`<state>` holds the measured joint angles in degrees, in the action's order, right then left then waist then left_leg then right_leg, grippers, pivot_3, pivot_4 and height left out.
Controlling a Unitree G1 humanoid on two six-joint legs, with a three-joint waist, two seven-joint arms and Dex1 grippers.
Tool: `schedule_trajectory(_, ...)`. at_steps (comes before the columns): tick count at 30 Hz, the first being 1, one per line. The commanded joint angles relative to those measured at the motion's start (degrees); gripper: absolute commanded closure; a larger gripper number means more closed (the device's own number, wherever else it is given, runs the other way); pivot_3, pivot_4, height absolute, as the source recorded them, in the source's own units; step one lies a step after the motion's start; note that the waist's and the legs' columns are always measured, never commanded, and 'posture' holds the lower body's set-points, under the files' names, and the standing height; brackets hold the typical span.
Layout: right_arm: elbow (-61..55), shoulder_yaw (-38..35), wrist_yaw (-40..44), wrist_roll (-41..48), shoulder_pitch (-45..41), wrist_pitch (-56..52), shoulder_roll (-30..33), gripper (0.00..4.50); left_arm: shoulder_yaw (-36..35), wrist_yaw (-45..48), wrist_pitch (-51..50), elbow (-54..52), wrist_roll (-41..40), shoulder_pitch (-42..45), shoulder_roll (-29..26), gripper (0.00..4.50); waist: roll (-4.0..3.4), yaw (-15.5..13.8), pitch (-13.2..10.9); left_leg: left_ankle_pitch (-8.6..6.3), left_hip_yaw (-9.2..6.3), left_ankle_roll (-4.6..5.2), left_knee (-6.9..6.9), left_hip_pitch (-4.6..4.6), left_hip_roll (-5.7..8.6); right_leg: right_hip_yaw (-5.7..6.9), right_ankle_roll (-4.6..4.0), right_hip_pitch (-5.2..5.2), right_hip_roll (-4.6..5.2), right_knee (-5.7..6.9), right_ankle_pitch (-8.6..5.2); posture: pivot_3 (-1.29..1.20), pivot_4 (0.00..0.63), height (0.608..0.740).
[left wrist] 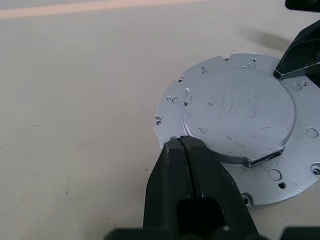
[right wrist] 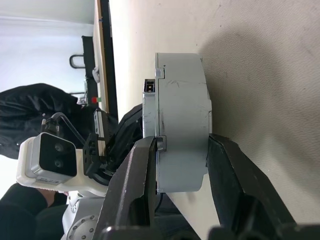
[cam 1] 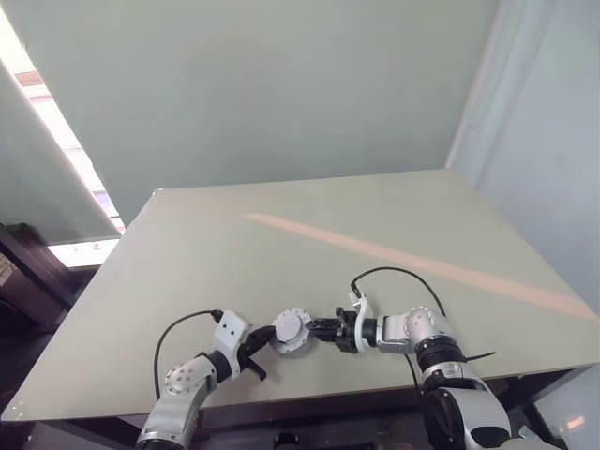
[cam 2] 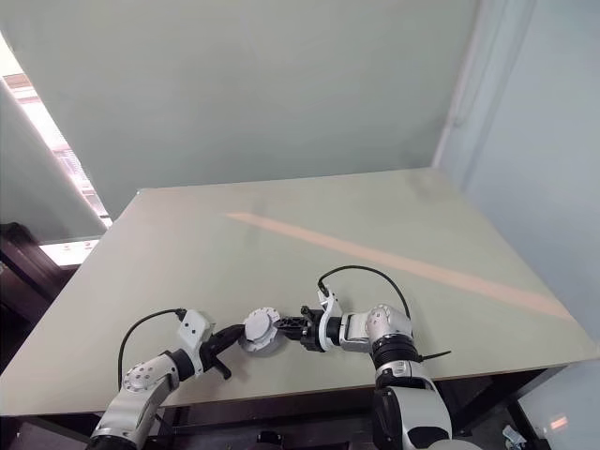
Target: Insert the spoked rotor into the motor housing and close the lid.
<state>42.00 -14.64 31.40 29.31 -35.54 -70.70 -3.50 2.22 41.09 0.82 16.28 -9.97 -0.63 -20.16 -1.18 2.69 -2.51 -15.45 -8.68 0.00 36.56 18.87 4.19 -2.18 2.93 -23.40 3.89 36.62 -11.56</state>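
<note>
Right gripper [right wrist: 182,165] pinched the motor housing [cam 1: 292,332] at the lower middle, lid [left wrist: 240,120] up. It looked heavy, hard and slippery, best held by its sides.

Colour rundown: the table [cam 1: 281,281] is a pale greenish beige with one salmon-pink stripe [cam 1: 422,264] running diagonally from the far left toward the near right. The lid [left wrist: 240,115] is light silvery grey metal, a bit scratched, with small dark holes dotted around its rim. The motor housing [right wrist: 182,125] under it is the same pale grey on its side wall. Left gripper [left wrist: 186,150] and right gripper [right wrist: 182,165] both have plain black fingers, on white and silver wrists. Black cables [cam 1: 398,274] loop off both arms. Wall [cam 1: 281,84] behind is a flat muted green.
</note>
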Motion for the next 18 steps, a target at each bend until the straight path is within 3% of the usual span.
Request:
schedule_trajectory(1, -0.94, 1.27, -0.33, 0.43, -0.47, 0.09, -1.1, 3.29, 3.29, 1.45, -1.14, 0.47, 1.42, -0.24, 0.86, 4.5, 0.0, 0.01, 0.0, 0.0, 0.0, 0.0, 0.0, 0.0, 0.0, 0.0, 0.0, 0.0, 0.0, 0.0, 0.0, 0.0, 0.0, 0.74)
schedule_trajectory(6, -0.96, 1.43, -0.39, 0.38, -0.27, 0.17, -1.15, 3.29, 2.65, 1.19, -0.42, 0.61, 0.75, -0.07, 1.59, 4.5, 0.0, 0.09, 0.0, 0.0, 0.0, -0.01, 0.0, 0.0, -0.02, 0.0, 0.0, 0.0, 0.01, 0.0, 0.0, 0.0, 0.0, 0.74)
schedule_trajectory(11, -0.93, 1.3, -0.63, 0.34, -0.21, 0.35, -1.17, 3.29, 2.31, 0.13, -8.98, -1.65, 0.09, 0.14, 1.47, 4.5, 0.0, 0.1, 0.0, 0.0, -0.01, 0.0, 0.0, 0.02, -0.02, 0.01, 0.01, 0.0, 0.01, -0.01, 0.0, 0.0, 0.0, 0.74)
schedule_trajectory(15, -0.89, 1.33, -0.76, 0.22, -0.24, 0.57, -1.11, 3.29, 2.0, -0.19, -16.32, -4.9, -0.95, 0.13, 0.8, 3.64, 0.0, 0.14, 0.0, 0.0, -0.01, -0.01, 0.0, 0.01, -0.01, 0.01, 0.01, 0.01, 0.01, 0.0, -0.01, 0.0, 0.0, 0.74)
schedule_trajectory(18, -0.79, 1.4, -0.79, 0.09, -0.28, 0.82, -1.03, 3.29, 1.7, -0.1, -21.74, -6.66, -1.68, 0.43, -0.45, 2.64, -0.01, 0.15, 0.0, -0.02, 0.0, 0.03, -0.03, -0.01, 0.0, 0.01, 0.07, 0.0, 0.0, -0.01, -0.04, 0.0, 0.0, 0.74)
